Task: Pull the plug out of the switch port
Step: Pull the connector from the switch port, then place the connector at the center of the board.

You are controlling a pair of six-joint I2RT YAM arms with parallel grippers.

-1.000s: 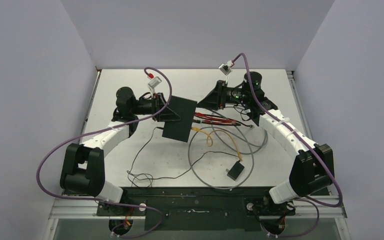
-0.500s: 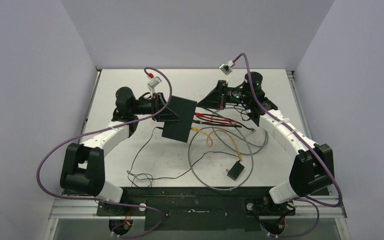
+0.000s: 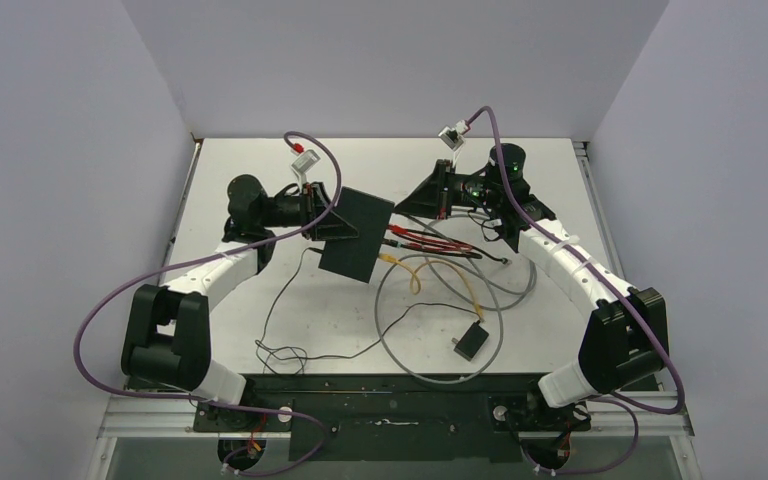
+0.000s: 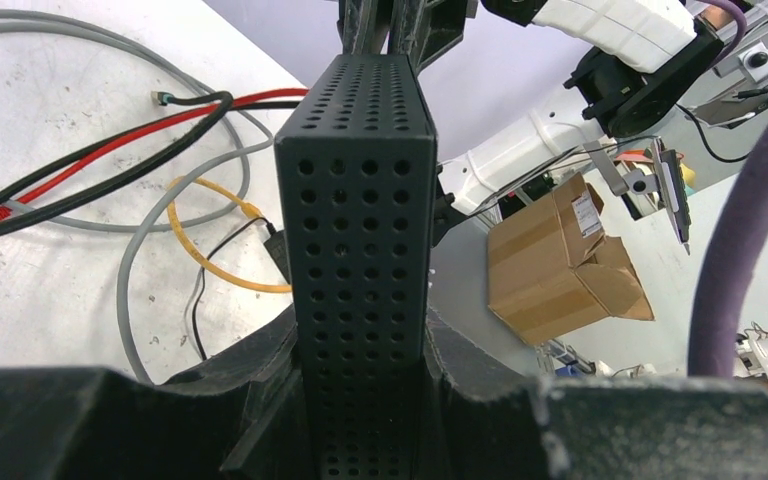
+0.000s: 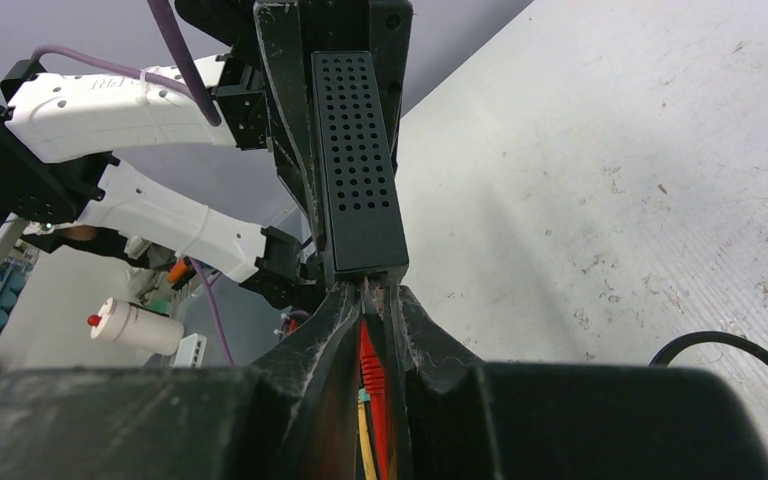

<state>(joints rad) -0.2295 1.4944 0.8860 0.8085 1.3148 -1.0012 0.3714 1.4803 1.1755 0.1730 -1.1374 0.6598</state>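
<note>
The switch [image 3: 358, 233] is a flat black perforated box held off the table, tilted on edge. My left gripper [image 3: 330, 222] is shut on its left end, and in the left wrist view the switch [image 4: 360, 200] stands between the fingers of the left gripper [image 4: 365, 370]. My right gripper [image 3: 399, 212] meets the switch's right, port edge. In the right wrist view the right gripper [image 5: 375, 295] is shut, and a plug [image 5: 368, 365] with a red boot is beyond its fingers, right under the switch [image 5: 355, 160]. A yellow cable [image 5: 363, 440] runs beside it.
Red, black, yellow [image 3: 465, 285] and grey [image 3: 410, 350] cables trail from the switch over the table's middle. A small black adapter block [image 3: 471, 341] with a thin black cord [image 3: 290, 350] lies near the front. A cardboard box [image 4: 560, 260] stands off the table.
The right gripper's fingers have closed at the switch's port edge. The left arm and the switch have shifted slightly to the left.
</note>
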